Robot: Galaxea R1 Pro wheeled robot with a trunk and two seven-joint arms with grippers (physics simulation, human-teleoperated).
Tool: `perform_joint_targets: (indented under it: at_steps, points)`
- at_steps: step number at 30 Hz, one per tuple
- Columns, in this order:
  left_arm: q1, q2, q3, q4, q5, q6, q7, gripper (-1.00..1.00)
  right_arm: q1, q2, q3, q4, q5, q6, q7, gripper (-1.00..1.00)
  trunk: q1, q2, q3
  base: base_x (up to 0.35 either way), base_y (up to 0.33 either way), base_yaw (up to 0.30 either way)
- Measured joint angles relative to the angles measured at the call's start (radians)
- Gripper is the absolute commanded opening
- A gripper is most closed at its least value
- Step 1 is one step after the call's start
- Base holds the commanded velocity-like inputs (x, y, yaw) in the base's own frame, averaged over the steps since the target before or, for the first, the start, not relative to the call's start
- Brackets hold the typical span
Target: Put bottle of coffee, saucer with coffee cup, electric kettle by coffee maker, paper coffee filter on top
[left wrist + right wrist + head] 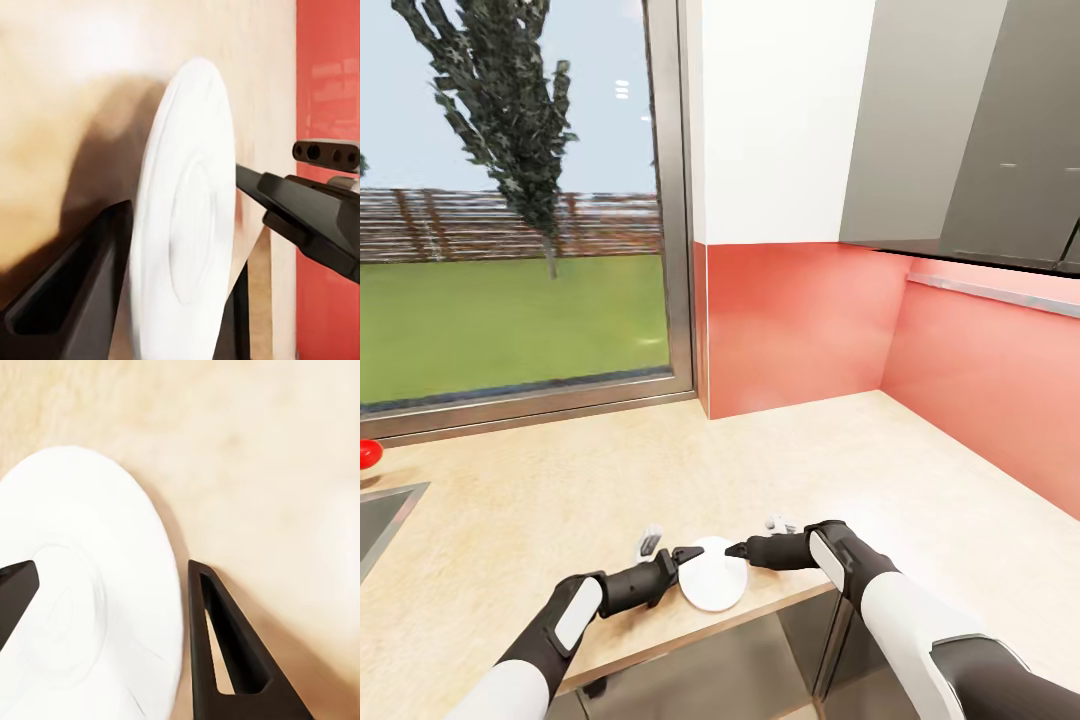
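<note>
While poised over the near edge of a beige countertop [660, 480], held between two black grippers — a white saucer [712, 573], tilted on edge in the left wrist view. Left gripper [684, 556] closed on the saucer's rim, one dark finger [67, 292] on each face of the disc. Right gripper [738, 549] meeting the opposite rim, jaws parted with the saucer's edge between them; one finger [225, 652] beside the rim with a sliver of gap, the other overlapping the plate's face — firm contact cannot be told. Behind: a red backsplash [800, 320] wrapping the corner, grey upper cabinets [970, 130], a tall window [510, 200] onto lawn, fence and a tree. Far left: a sink's corner [385, 515] and a red object [368, 453] at the frame's edge.
</note>
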Motion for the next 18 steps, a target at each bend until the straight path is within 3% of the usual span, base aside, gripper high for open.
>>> perform_joint_targets:
  at_steps: [13, 16, 18]
  points:
    - [-0.001, -0.015, -0.006, 0.004, 0.015, 0.005, 0.003, 1.00, 0.000, 0.001, 0.001, -0.002, 0.002, 0.002, 0.002, 1.00, 0.000, 0.000, 0.000, 0.000, 0.000, 0.000]
    - [-0.001, -0.019, -0.008, 0.003, 0.019, 0.106, 0.004, 1.00, 0.000, 0.000, 0.000, -0.001, 0.001, 0.002, 0.002, 1.00, 0.000, 0.000, 0.000, 0.000, 0.000, 0.000]
    - [-0.001, -0.020, -0.008, 0.003, 0.020, 0.121, 0.004, 1.00, 0.000, 0.000, 0.001, -0.002, 0.002, 0.001, 0.002, 1.00, 0.000, 0.000, 0.000, 0.000, 0.000, 0.000]
